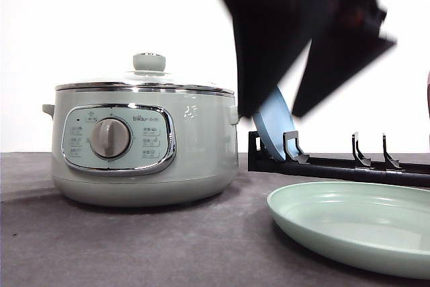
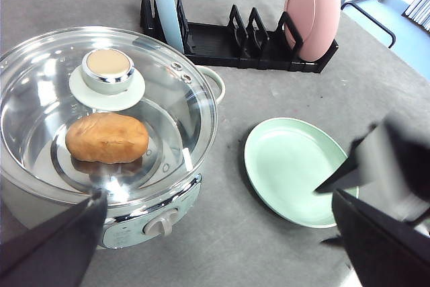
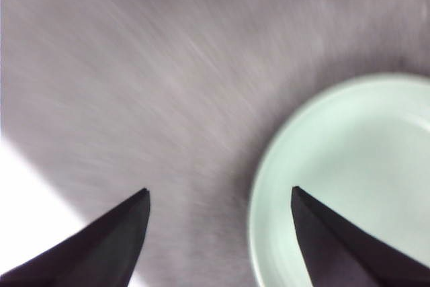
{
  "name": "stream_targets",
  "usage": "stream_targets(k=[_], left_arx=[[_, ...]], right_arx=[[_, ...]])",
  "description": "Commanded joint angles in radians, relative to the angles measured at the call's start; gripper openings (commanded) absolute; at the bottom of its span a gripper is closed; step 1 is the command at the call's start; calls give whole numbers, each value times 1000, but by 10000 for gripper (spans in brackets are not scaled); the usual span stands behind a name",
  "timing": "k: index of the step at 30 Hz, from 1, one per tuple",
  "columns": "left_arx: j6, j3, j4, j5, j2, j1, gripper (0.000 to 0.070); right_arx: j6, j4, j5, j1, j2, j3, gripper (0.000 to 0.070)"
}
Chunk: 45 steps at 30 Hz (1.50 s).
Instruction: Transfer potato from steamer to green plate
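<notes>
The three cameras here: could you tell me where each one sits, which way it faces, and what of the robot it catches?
Front view: low at table height, facing the wall across the steamer and green plate; a dark open gripper hangs blurred at top.
Left wrist view: high above, looking down through the glass lid at the potato; left gripper open.
Right wrist view: close over the table, blurred; right gripper open.
Shared: the green plate appears in all three.
</notes>
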<state>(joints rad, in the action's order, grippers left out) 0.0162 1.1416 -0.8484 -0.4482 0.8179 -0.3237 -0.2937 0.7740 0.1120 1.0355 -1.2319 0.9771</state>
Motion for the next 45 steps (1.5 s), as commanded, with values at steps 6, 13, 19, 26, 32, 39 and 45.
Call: stream_targets(k=[6, 13, 19, 26, 32, 39, 45], left_arx=[[-5, 25, 10, -7, 13, -4, 700], [-5, 25, 10, -7, 13, -4, 700], [-5, 25, 10, -7, 13, -4, 700], [-5, 25, 12, -7, 13, -4, 700], [0, 25, 22, -5, 19, -4, 700], [2, 86, 14, 13, 111, -4, 700], [-5, 280, -90, 88, 299, -13, 700]], right_arx=[[18, 98, -18, -127, 129, 153, 573], [138, 144, -218, -380, 287, 206, 620], [214, 171, -386, -591, 405, 182, 620], [210, 169, -476, -681, 528, 83, 620], [155, 170, -483, -681, 605, 13, 620], [140, 162, -483, -681, 621, 13, 620], [140, 158, -483, -681, 621, 13, 620]])
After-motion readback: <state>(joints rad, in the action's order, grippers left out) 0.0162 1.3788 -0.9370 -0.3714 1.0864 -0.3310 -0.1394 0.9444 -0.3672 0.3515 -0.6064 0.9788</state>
